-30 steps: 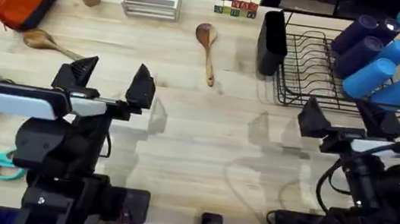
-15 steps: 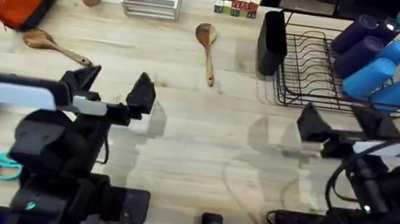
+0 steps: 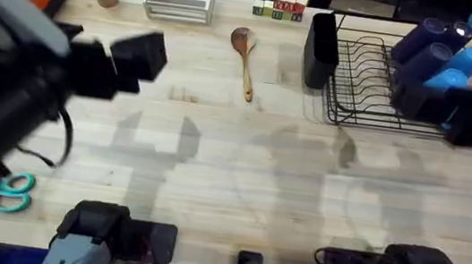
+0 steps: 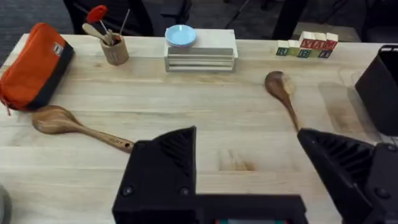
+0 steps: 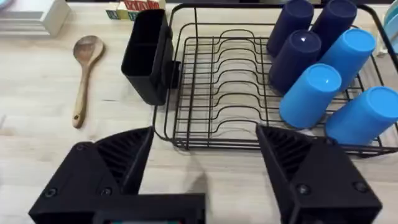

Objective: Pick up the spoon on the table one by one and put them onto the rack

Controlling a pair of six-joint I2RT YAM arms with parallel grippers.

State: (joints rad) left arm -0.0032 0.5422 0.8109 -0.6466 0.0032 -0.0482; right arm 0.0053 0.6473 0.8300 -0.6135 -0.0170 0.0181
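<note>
Overhead, the left arm looms big and dark, its pincer [image 3: 127, 63] spread wide and holding nothing, while a spoon [image 3: 245, 56] lies on the surface [image 3: 239, 178] off to that pincer's right, just short of the caddy [image 3: 320, 48] on the rack [image 3: 377, 86]. The right pincer [image 3: 442, 108] hangs over the rack's near edge, beside the blue cups [image 3: 448, 54]. Now the left wrist: pincer [image 4: 261, 168] open and empty, one spoon [image 4: 74, 127] ahead on its left near the orange pouch [image 4: 34, 65], the other spoon [image 4: 283, 96] ahead on its right, both flat on the wood. Right wrist: pincer [image 5: 205, 165] gaping, empty, rack [image 5: 230, 81] straight ahead, caddy [image 5: 146, 56] at its left end, a spoon [image 5: 84, 71] lying further left on the surface.
</note>
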